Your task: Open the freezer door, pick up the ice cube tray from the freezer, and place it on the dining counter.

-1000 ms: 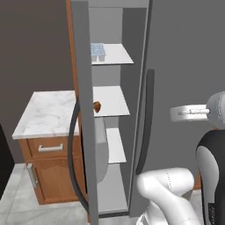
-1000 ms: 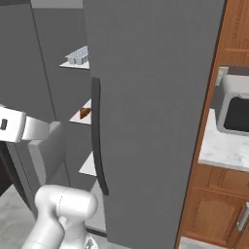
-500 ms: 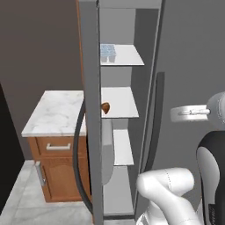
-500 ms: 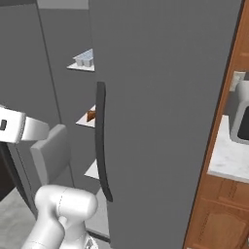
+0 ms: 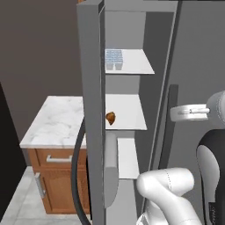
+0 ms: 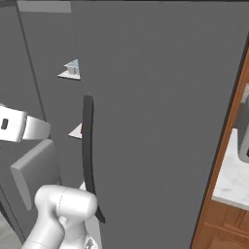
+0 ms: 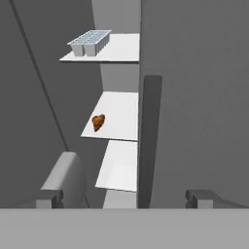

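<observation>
A: What's around the freezer [image 5: 132, 110]?
B: A marble bench [image 5: 61, 121] left of the swung-out freezer door [image 5: 90, 110]; the plain door [image 7: 194, 97] crowds the right. A brown lump [image 7: 98, 121] sits mid-shelf.

A: Changed?
B: The base rolled; views shifted.

A: The ice cube tray [image 7: 90, 43]?
B: Top shelf, far above the spread, empty jaws [image 7: 124, 198].

The left base view looks forward from behind the arm into the open freezer [image 5: 132, 110]. The right base view faces the fridge doors close up. The hand view looks along the pincer [image 7: 124, 198] at the same shelves.
</observation>
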